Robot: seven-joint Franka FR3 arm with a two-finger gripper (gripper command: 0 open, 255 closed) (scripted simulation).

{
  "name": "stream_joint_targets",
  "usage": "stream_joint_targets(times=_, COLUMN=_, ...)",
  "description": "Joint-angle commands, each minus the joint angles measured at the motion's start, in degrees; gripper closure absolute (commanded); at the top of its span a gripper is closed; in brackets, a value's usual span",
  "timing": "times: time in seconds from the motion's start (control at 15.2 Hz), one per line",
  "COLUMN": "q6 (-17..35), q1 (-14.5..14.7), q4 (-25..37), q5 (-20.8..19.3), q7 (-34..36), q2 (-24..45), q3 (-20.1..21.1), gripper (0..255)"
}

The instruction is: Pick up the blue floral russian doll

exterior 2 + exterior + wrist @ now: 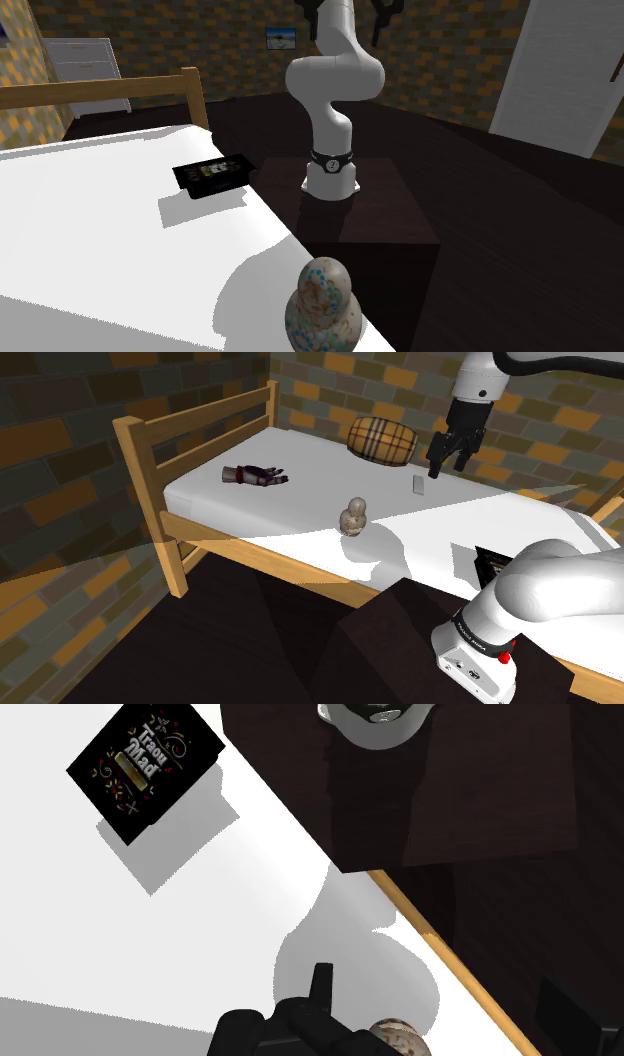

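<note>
The hand (448,468) hangs empty at the shoulder view's upper right, fingers spread, above the white bed (300,507). The pale, blue-speckled doll (353,515) stands upright at centre frame near the mattress's front edge, well apart from the hand. A black box (213,172) lies on the bed.

doll (354,516): set on the bed (470,522), at its near edge.
box (213,172): laid on the bed, near the stand (385,215).
cushion (381,439): placed behind the doll, against the wall.

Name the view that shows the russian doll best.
The second exterior view: the russian doll stands nearest, its blue-speckled pattern plain, base cropped. The shoulder view shows it whole but distant; the wrist view catches its top.
</note>
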Motion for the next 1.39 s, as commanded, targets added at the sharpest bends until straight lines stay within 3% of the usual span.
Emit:
stream_joint_targets(times=0.0, q6=0.0, q1=0.0, q4=0.0, q5=0.0, q7=0.0, q2=0.0, q3=0.0, gripper=0)
stream_joint_targets(times=0.66, q6=20.5, q1=-0.3, q4=-3.1, q5=1.2, q7=-3.8, q2=15.2, q3=-4.0, gripper=0)
stream_joint_targets(times=1.32, q6=37.1, q1=0.3, q4=2.5, q5=5.7, q7=-9.4, q2=35.5, q3=-7.0, gripper=0)
